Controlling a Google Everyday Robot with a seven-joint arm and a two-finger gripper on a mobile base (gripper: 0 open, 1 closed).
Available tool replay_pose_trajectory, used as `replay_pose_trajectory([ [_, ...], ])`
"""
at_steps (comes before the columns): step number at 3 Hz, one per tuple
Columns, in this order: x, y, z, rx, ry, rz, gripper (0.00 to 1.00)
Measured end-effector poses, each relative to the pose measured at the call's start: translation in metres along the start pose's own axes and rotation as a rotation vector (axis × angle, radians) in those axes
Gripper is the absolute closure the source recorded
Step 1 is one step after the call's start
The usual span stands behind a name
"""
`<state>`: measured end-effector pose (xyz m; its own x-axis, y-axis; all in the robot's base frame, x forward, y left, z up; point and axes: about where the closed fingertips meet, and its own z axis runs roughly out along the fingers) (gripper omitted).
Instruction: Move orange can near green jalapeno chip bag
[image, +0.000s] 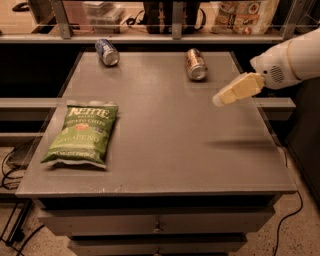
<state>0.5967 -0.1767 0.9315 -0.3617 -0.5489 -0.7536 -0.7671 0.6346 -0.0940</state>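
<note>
The orange can (196, 64) lies on its side near the back of the grey table (165, 150), right of centre. The green jalapeno chip bag (84, 133) lies flat at the table's left front. My gripper (220, 100) hangs above the table's right side, its pale fingers pointing left and down. It is a little to the right of and in front of the orange can, not touching it, and holds nothing.
A blue can (107, 52) lies on its side at the table's back left. A rail with posts (172, 20) and shelved goods run behind the table. Drawers (157, 225) sit under the front edge. Cables lie on the floor.
</note>
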Motion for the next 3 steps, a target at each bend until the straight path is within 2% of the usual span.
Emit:
replay_pose_trajectory([
  [1,-0.012,-0.01,0.035,0.055,-0.049,0.012,0.0],
  [2,-0.024,-0.029,0.071,0.117,-0.093,0.042,0.0],
  [3,-0.035,-0.05,0.105,0.142,-0.141,0.117,0.0],
])
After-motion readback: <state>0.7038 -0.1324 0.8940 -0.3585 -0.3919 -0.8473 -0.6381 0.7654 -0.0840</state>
